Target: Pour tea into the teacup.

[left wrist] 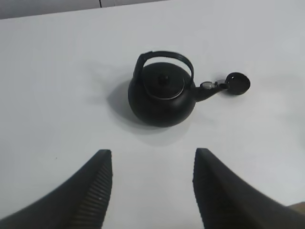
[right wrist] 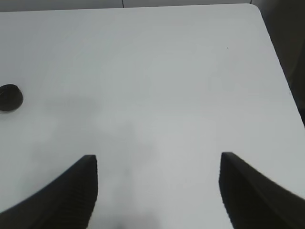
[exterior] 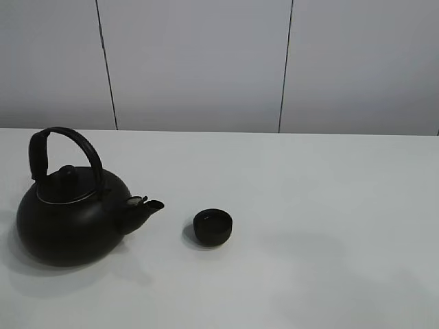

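Left gripper (left wrist: 152,191) parted, jaws standing apart with bare table showing between them, gripping nothing and touching nothing; ribbed inner pads (left wrist: 97,191) clear of any object. Right gripper (right wrist: 157,191) likewise spread, wider by the look of its own wrist view, nothing between the jaws, nothing touched. Neither gripper visible from the high camera. Teacup (exterior: 212,227) upright on the white table (exterior: 329,205), toward the front and a little left of the middle in the high view, just beside the tip of the kettle's spout (exterior: 149,205) but apart from it, with a narrow strip of table between. Kettle (exterior: 68,219) upright at the left of the table, arched handle (exterior: 62,147) raised over the knobbed lid (exterior: 67,175), spout pointing at the cup. In the left wrist view, kettle and cup well ahead of the jaws, open table in between. In the right wrist view, only the cup at the margin of the picture, well away from the jaws, broad bare surface ahead. Rounded table corner (right wrist: 255,7) and one long edge (right wrist: 281,67) visible in that same view, darker floor beyond. Far edge of the table against a pale panelled wall (exterior: 206,62) in the high view; right half of the tabletop open.
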`<state>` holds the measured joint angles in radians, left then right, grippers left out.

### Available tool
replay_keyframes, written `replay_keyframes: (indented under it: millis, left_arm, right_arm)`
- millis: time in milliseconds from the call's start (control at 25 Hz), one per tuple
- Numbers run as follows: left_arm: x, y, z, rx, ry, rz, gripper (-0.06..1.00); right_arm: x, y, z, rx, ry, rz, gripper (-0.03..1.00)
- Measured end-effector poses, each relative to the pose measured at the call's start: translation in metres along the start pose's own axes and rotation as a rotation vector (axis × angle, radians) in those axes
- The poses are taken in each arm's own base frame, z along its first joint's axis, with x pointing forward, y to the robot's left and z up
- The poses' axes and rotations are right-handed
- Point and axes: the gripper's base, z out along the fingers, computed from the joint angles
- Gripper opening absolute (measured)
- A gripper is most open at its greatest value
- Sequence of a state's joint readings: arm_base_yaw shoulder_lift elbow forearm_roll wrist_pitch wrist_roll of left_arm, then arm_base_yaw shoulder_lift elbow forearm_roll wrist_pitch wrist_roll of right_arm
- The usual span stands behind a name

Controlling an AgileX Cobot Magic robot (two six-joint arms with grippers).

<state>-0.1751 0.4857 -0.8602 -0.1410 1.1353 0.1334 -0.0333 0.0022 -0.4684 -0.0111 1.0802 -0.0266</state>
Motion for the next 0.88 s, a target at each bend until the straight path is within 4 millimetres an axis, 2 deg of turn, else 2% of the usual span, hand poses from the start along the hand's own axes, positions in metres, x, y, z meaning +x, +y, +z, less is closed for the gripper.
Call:
replay_keyframes:
  millis: [200, 360, 480, 680, 880]
  left_arm:
    - [0.046, -0.003, 0.002, -0.003, -0.025, 0.003, 0.35]
    - [0.069, -0.005, -0.001, -0.010, -0.073, 0.011, 0.33]
    - [0.086, -0.004, 0.004, -0.021, -0.053, 0.018, 0.33]
    - [0.104, -0.003, 0.013, -0.031, -0.027, 0.022, 0.33]
    - [0.108, -0.001, 0.021, -0.053, -0.020, 0.013, 0.33]
  right_arm:
    - [0.000, 0.000, 0.000, 0.000, 0.000, 0.000, 0.49]
    - [0.000, 0.000, 0.000, 0.000, -0.002, 0.000, 0.49]
    - [0.000, 0.000, 0.000, 0.000, -0.002, 0.000, 0.49]
    - [0.000, 0.000, 0.000, 0.000, -0.001, 0.000, 0.49]
    - [0.000, 0.000, 0.000, 0.000, -0.001, 0.000, 0.49]
